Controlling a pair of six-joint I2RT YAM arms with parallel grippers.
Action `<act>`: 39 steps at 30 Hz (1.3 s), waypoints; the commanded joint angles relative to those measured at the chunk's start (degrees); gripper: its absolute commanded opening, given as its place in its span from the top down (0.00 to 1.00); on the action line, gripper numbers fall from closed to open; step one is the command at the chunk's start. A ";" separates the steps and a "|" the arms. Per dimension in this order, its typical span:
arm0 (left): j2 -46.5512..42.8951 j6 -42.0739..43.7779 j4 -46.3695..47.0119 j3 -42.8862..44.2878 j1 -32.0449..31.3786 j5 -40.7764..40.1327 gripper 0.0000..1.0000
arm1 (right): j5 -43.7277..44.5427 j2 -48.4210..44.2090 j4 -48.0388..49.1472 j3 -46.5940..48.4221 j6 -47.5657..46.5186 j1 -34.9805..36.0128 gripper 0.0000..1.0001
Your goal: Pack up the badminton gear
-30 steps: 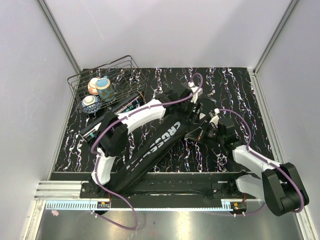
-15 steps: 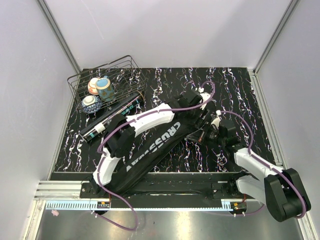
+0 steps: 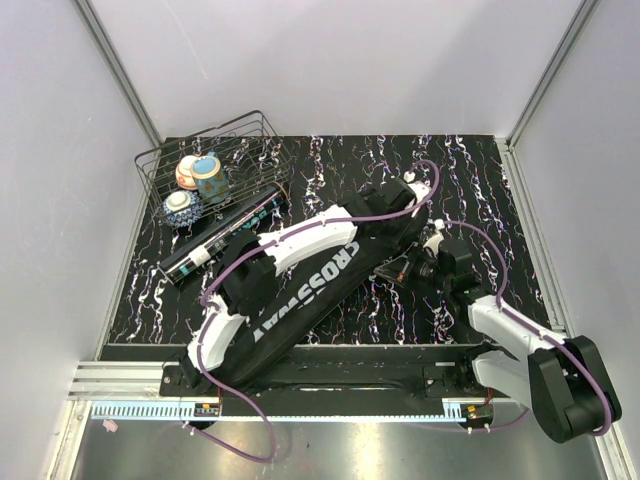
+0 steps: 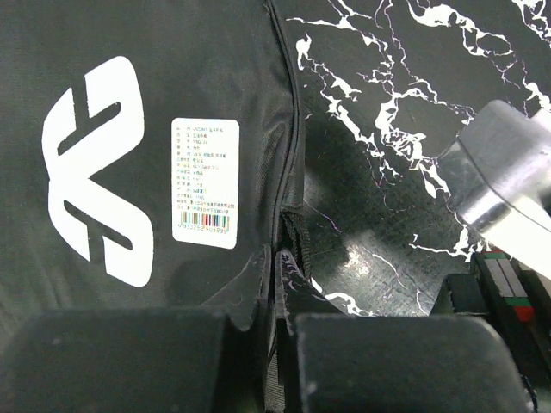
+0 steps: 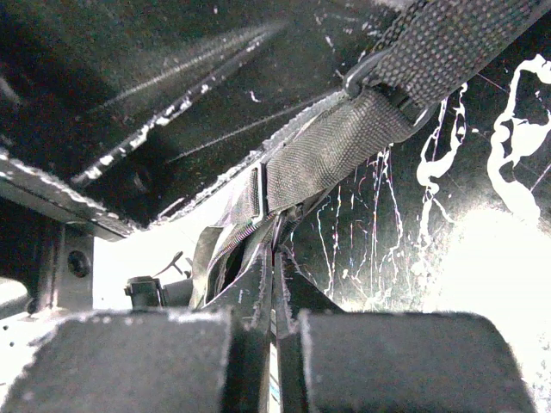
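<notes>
We count one black bag (image 3: 300, 300), lying aslant to the right of the one wire basket (image 3: 268, 140) and nearer the arms. One long tube (image 3: 215, 240) lies just beside the basket's near side, and three bowls (image 3: 208, 178) sit inside the basket. At the bag's end farthest from the basket, our left gripper (image 4: 277, 325) is clenched on the bag's edge seam, and our right gripper (image 5: 275, 310) is pinched tight on one grey strap (image 5: 336, 146).

Black bag (image 4: 198, 69) with white lettering; black table (image 3: 470, 170) veined white and purple.
</notes>
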 commanded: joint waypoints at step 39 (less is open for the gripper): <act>-10.97 -6.56 26.39 15.11 20.16 -9.37 1.00 | 11.85 23.73 6.57 12.68 5.19 48.74 1.00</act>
